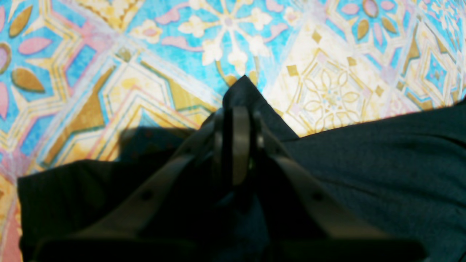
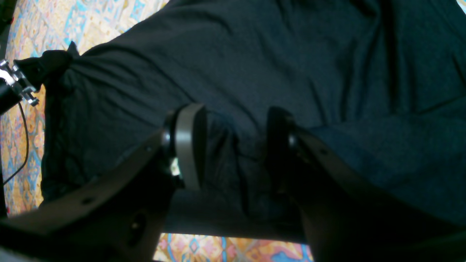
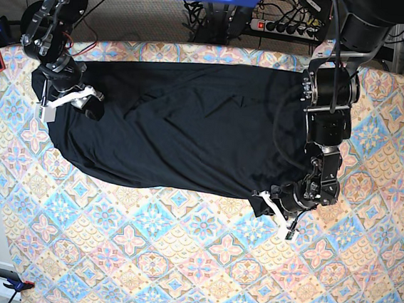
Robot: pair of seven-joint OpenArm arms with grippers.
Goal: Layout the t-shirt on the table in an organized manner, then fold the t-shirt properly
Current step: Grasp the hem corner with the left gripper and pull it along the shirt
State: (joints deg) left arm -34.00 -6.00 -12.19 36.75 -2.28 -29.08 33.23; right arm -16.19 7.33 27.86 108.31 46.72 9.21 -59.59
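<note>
Dark claw arms fill the bottom of both wrist views, the black t-shirt [image 3: 183, 125] right under them. Beneath it all, the desk [image 3: 198, 266] spreads widest, clothed in pastel blue, pink and cream diamond tiles. In the base view the t-shirt lies stretched across the desk's upper half, from about nine o'clock to three o'clock, mostly flat with soft creases and a curved lower edge.

Toward four o'clock of the shirt, the left claw [image 1: 240, 120] is pinched tight on a corner of cloth, a small black peak poking out past its fingertips over the tiles. At the ten o'clock end, the right claw [image 2: 233, 145] stands with its jaws spread apart, the cloth lying well below the two pads, not clamped.
</note>
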